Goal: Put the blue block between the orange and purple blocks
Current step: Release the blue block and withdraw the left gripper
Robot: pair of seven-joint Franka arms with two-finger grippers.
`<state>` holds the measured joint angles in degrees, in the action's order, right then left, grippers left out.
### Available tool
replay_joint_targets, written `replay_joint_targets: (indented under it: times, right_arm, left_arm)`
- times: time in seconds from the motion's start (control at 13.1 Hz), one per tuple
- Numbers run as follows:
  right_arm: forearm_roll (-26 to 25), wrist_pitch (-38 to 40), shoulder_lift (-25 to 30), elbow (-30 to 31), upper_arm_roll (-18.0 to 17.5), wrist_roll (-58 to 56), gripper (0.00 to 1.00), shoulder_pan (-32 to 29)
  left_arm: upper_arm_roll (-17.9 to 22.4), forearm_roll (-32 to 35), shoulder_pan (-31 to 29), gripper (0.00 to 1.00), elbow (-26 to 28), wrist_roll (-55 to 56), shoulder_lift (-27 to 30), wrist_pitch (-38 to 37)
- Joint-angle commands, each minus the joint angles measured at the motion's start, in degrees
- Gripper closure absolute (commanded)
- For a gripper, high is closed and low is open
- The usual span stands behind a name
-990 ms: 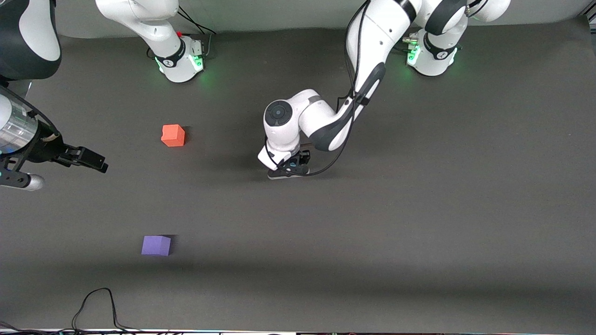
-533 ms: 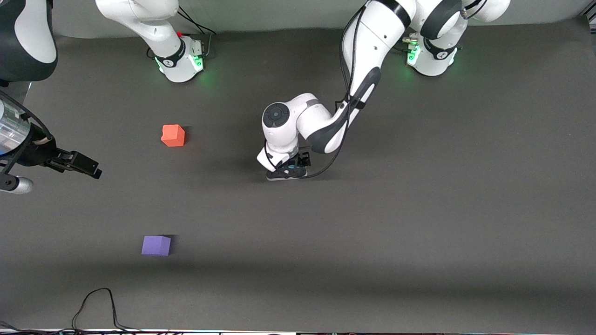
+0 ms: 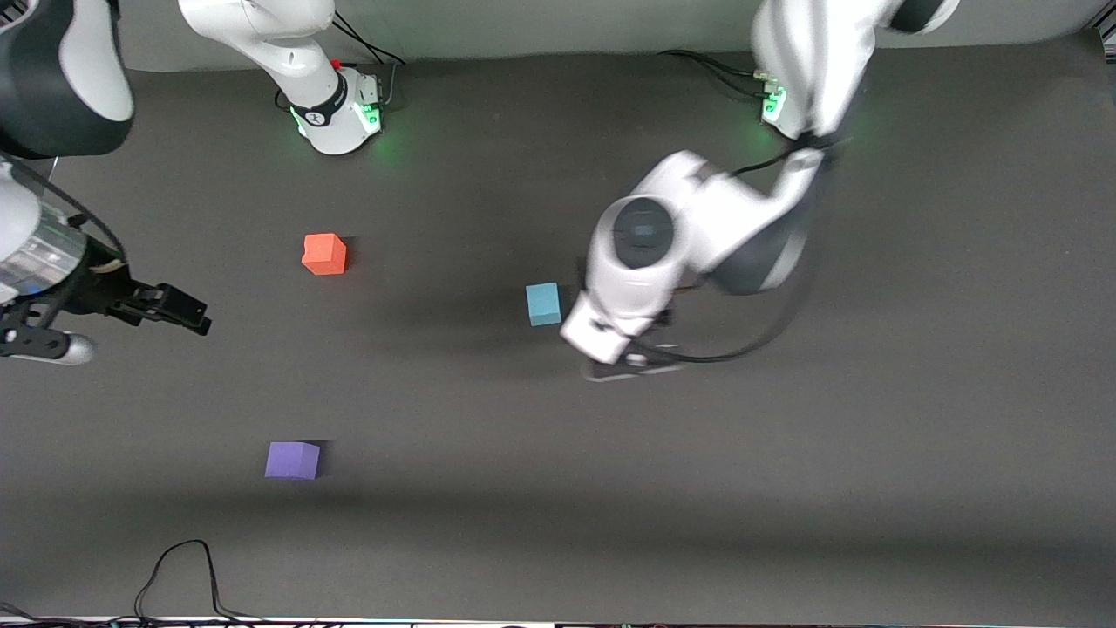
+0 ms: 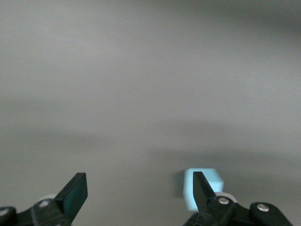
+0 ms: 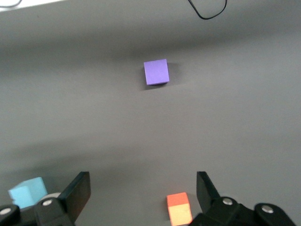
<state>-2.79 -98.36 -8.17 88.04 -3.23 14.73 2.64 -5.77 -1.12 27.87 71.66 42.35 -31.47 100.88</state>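
I see the blue block (image 3: 543, 303) free on the table mid-span, well apart from orange block (image 3: 324, 254) and purple block (image 3: 292, 460). Left gripper (image 4: 136, 197) released, beside it; right gripper (image 5: 141, 193) open, waiting.

Arm shells: glossy white, rounded, with dark grey bands at the joints.
Left arm (image 3: 689, 235): round dark grey cap on the wrist joint; black cable looping along the forearm.
Right arm (image 3: 52, 253): black-and-white upper link, clear ribbed sleeve near the wrist.
Bases: white, green lights glowing at both; black cables trailing from them.
Left tool (image 4: 138, 197): black fingers, teal pad on one, silver screws at the finger mounts.
Right tool (image 5: 143, 195): black fingers, silver screws likewise.
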Motion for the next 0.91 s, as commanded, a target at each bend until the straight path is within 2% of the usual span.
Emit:
replay_joint_targets:
  times: [0.0,0.15,0.38,0.53,0.69,0.84]
  right_arm:
    - [-3.1,0.4,0.3,1.9,0.2,1.1,0.00,2.8]
    - [-3.1,1.1,0.4,1.6,0.2,1.2,0.00,4.8]
    - [-2.6,1.2,0.4,1.7,0.7,1.3,0.00,4.7]
    - [1.7,0.6,-0.3,1.2,0.9,1.1,0.00,4.1]
    - [5.0,0.4,-1.2,-0.2,0.9,0.8,0.00,3.1]
    - [4.9,0.7,-1.7,0.2,1.3,1.0,0.00,3.2]
  left_arm:
    - [-1.2,-2.0,-9.3,0.00,5.1,-10.1,8.0,-8.0]
    - [-0.9,-1.6,-14.8,0.00,8.3,-15.9,12.6,-10.5]
    - [-0.8,-1.5,-22.0,0.00,14.4,-26.2,18.8,-11.0]
    - [-0.8,-1.5,-26.4,0.00,18.1,-32.8,22.6,-10.9]
    - [-0.7,-1.5,-30.2,0.00,18.4,-37.7,24.2,-12.2]
    - [-0.7,-1.2,-32.2,0.00,18.4,-40.6,25.3,-12.8]
